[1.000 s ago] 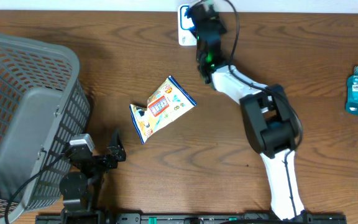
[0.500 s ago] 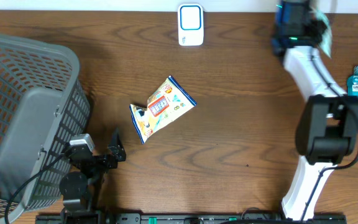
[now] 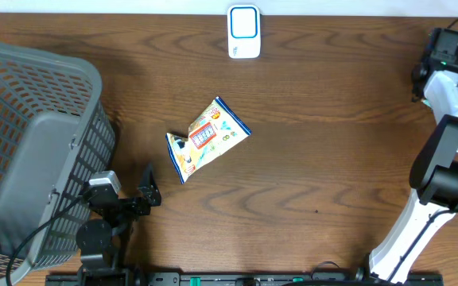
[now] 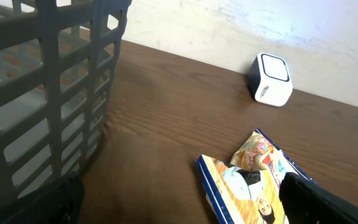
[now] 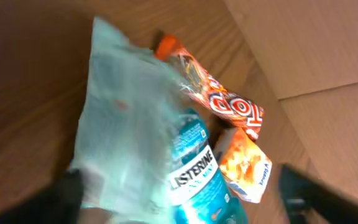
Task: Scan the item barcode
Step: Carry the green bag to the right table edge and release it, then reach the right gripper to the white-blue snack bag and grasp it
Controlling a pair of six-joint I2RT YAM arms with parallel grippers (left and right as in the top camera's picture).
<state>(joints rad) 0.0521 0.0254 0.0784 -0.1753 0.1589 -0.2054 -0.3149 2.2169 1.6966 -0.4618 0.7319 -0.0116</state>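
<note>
1. Since one second ago the right arm (image 3: 444, 159) has swung away from the scanner (image 3: 244, 32) to the far right edge of the desk (image 3: 316, 159). The snack bag (image 3: 207, 137), the basket (image 3: 22, 95) and the left arm have not moved.
2. The right fingers (image 5: 316, 199) stand spread wide, one at each lower corner of the wrist view, and they pinch nothing.
3. Below them is the pale packet (image 5: 126, 130), which looks blurred. It covers part of a blue mouthwash bottle (image 5: 194, 177); I cannot tell if it already rests on the bottle.
4. Just beside the bottle lie two orange snack packets (image 5: 225, 102), all far to the right of the scanner.
5. The left fingers (image 4: 328, 202) are also spread wide and empty. They are on the robot's side of the desk, left of the scanner and just beside the grey basket.
6. The snack bag lies flat, printed side up, between the left fingers and the scanner and well apart from both.
7. The scanner is white with a blue face and stands at the back edge of the desk.
</note>
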